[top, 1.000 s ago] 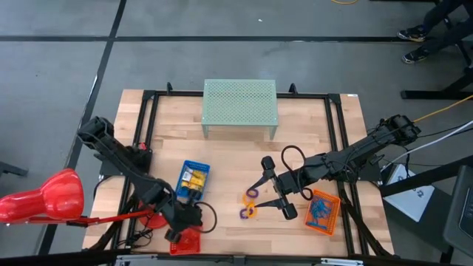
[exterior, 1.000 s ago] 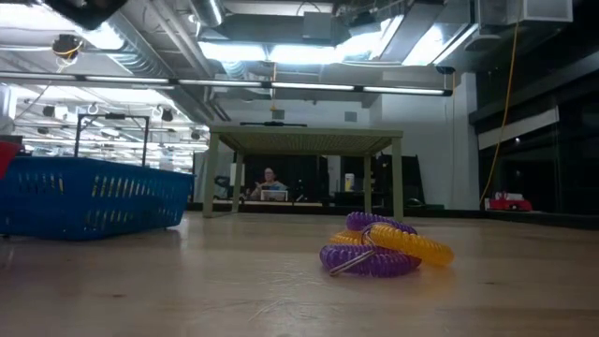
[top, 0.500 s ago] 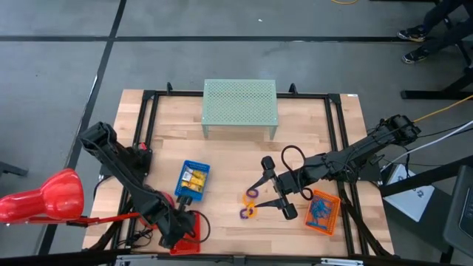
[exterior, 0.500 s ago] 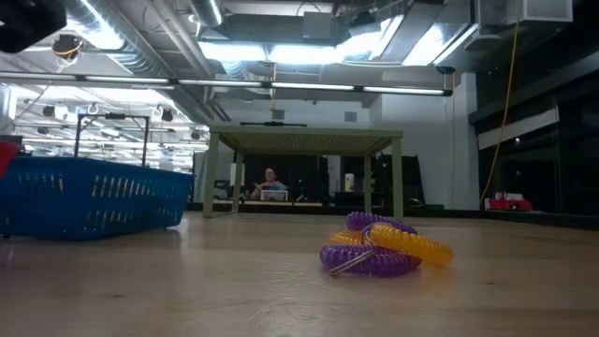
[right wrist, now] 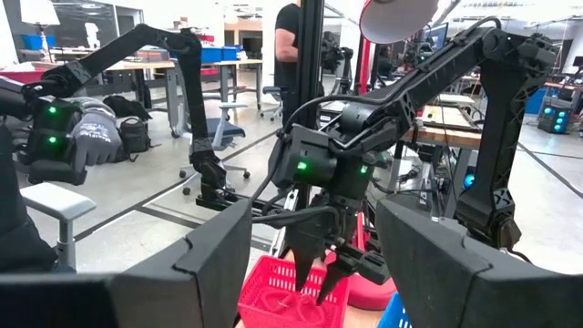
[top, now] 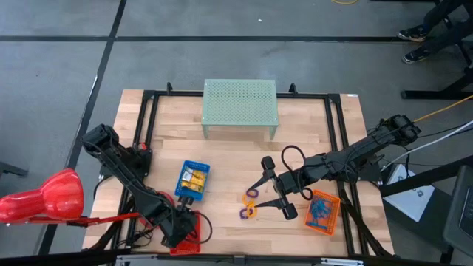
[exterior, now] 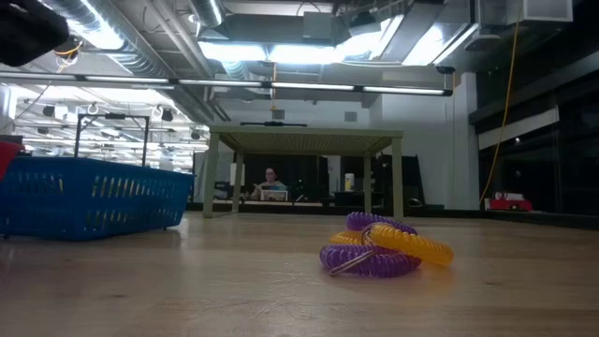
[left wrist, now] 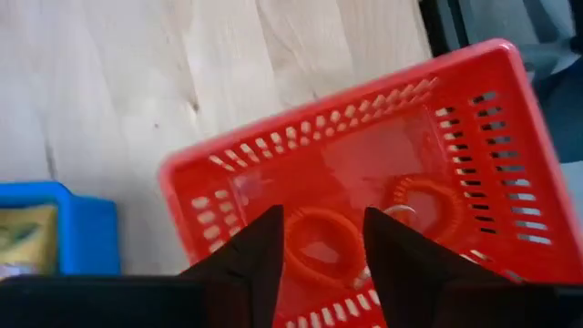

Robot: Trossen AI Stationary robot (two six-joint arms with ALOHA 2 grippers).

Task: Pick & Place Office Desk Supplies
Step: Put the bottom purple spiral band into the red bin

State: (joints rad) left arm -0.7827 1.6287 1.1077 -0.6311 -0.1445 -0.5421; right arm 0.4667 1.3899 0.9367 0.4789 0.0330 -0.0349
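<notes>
The left gripper is being held open and empty over the red tray, whose coiled loops are partly hidden. The right gripper is being held wide, empty.

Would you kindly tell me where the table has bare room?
Bare wood lies between the green mesh stand and the blue tray. It is crowded near the coiled loops, right gripper, and orange tray.
</notes>
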